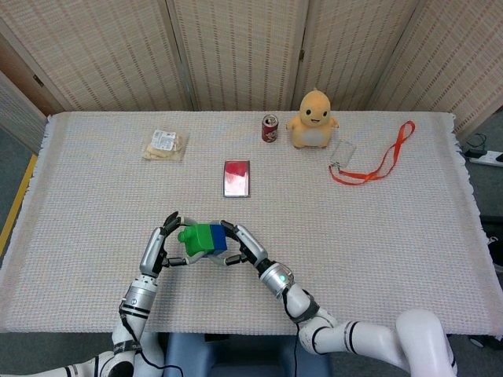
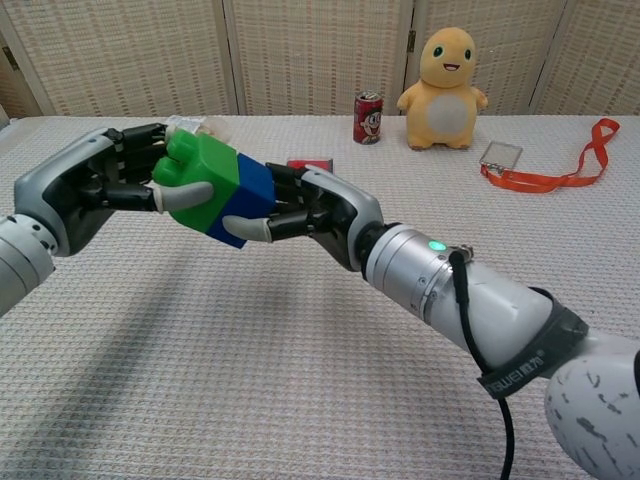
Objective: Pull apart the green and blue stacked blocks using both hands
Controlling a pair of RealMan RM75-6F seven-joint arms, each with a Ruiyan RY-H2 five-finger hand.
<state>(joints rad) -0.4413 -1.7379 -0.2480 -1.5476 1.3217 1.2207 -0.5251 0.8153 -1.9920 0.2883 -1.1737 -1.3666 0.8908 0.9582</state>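
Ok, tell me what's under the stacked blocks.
Only bare tablecloth; the green block and blue block hang above it, gripped by left hand and right hand.

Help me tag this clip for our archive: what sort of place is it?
Probably an indoor test setup, not a home: a table under a woven cloth, folding screens closing it off behind, and unrelated props set out, such as a soda can, plush toy and lanyard.

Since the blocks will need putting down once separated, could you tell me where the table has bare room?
The near right, below the lanyard, is bare, as is the left edge below the snack bag. The far middle is crowded: can, plush, badge, red case.
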